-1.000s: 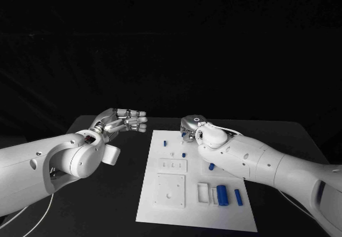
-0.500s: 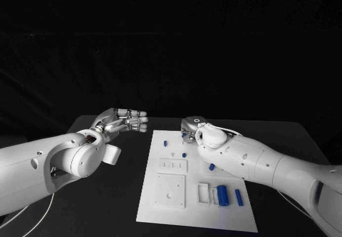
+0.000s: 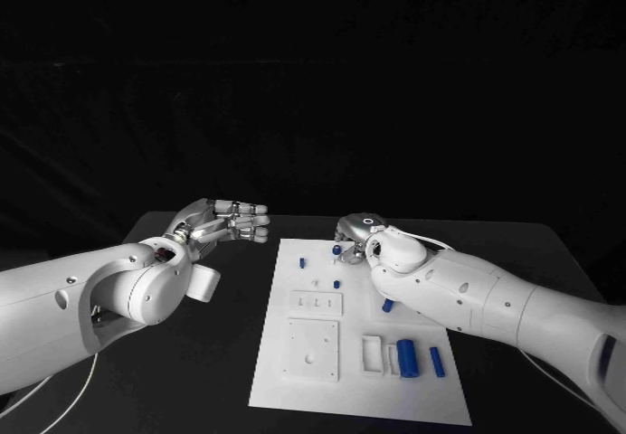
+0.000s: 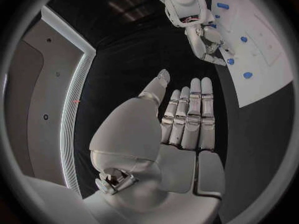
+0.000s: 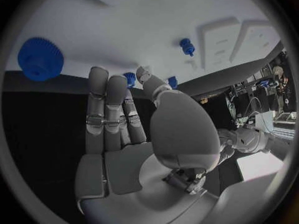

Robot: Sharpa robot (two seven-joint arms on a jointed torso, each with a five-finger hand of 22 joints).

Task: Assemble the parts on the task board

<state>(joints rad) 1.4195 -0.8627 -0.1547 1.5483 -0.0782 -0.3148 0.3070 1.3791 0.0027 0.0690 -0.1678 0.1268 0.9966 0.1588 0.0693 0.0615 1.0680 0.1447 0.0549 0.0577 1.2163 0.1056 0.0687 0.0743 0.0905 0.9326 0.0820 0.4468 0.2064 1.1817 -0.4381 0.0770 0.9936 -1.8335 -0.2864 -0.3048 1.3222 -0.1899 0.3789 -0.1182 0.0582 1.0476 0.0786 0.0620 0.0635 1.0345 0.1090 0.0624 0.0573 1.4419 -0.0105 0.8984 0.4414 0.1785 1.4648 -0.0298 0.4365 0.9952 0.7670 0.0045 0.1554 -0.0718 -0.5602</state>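
The white task board [image 3: 294, 384] lies lengthwise in the middle of the table. Small blue parts [image 3: 303, 262] stand near its far end, and two longer blue pieces [image 3: 407, 357] lie near its front right. My right hand [image 3: 355, 237] hovers over the far end with its fingers stretched out. A small blue part [image 5: 129, 77] shows between its thumb and fingertips [image 5: 97, 74]; I cannot tell if they touch. A blue gear [image 5: 40, 58] lies on the board beside that hand. My left hand [image 3: 229, 221] hangs left of the board, holding nothing, its fingers [image 4: 190, 109] straight.
White raised blocks [image 3: 315, 303] and a square plate [image 3: 313, 348] sit on the board's left half, with slotted holders [image 3: 374, 353] beside the long blue pieces. My right forearm [image 3: 483, 303] crosses the board's right edge. Bare black table [image 3: 235, 362] lies on both sides.
My right hand has shifted slightly to the right, uncovering more of the small blue part under it. The left hand has not moved.
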